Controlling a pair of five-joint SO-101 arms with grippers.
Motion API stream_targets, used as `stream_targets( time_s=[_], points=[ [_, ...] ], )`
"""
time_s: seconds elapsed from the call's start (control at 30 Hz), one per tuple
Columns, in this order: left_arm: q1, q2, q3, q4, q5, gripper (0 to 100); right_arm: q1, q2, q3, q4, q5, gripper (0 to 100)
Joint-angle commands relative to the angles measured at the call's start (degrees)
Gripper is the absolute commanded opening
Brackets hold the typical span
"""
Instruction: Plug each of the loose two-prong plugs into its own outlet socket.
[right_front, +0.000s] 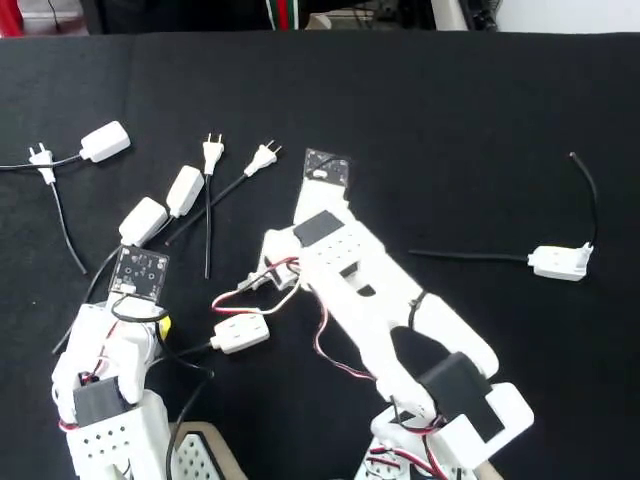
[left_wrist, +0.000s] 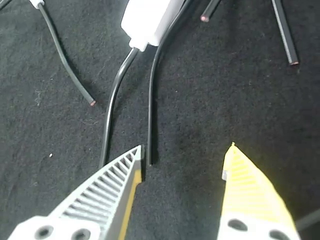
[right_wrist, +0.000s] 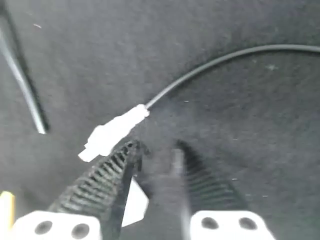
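Two loose white two-prong plugs (right_front: 212, 150) (right_front: 262, 157) lie at the back centre-left, and a third plug (right_front: 42, 158) lies beside a white socket (right_front: 105, 140) at far left. More sockets (right_front: 185, 188) (right_front: 143, 220) (right_front: 240, 332) lie near the left arm. My left gripper (right_front: 140, 272) (left_wrist: 187, 155) stands open over bare cloth, with a socket (left_wrist: 147, 20) and its cables just beyond its fingertips. My right gripper (right_front: 327, 168) (right_wrist: 155, 147) hovers open by a plug (right_wrist: 112, 134), which lies just outside one black finger (right_wrist: 107, 185).
At far right a socket (right_front: 556, 262) lies with a plug (right_front: 585, 252) at its end and a cable curving away behind it. Black cables (left_wrist: 152, 100) trail across the black cloth (right_front: 450, 120) on the left. The middle and back right hold little else.
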Motion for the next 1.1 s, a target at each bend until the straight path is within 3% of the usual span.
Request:
stream_targets(
  time_s=[0.0,0.23,0.6,0.87,0.93,1.03,1.07],
  points=[
    [0.84,-0.26,1.1,-0.88,-0.35,26,-2.81,0.92,-2.86,-3.6,-6.95,20.1],
    [0.66,-0.26,1.1,-0.88,-0.35,26,-3.16,9.01,-5.85,-8.35,-11.6,20.1],
    [0.57,-0.26,1.1,-0.88,-0.35,26,-2.81,7.69,-8.66,-8.7,-11.69,20.1],
    [0.48,-0.26,1.1,-0.79,-0.35,26,-5.1,17.1,-10.24,-11.43,-15.21,20.0],
    [0.48,-0.26,1.1,-0.79,-0.35,26,-5.27,18.51,-11.82,-9.05,-14.86,16.4],
    [0.48,-0.26,1.1,-0.79,-0.35,26,-5.19,18.68,-13.41,-5.36,-14.15,3.1],
    [0.48,-0.26,1.1,-0.79,-0.35,26,-4.92,18.68,-13.41,-4.57,-13.01,3.7]
  ],
)
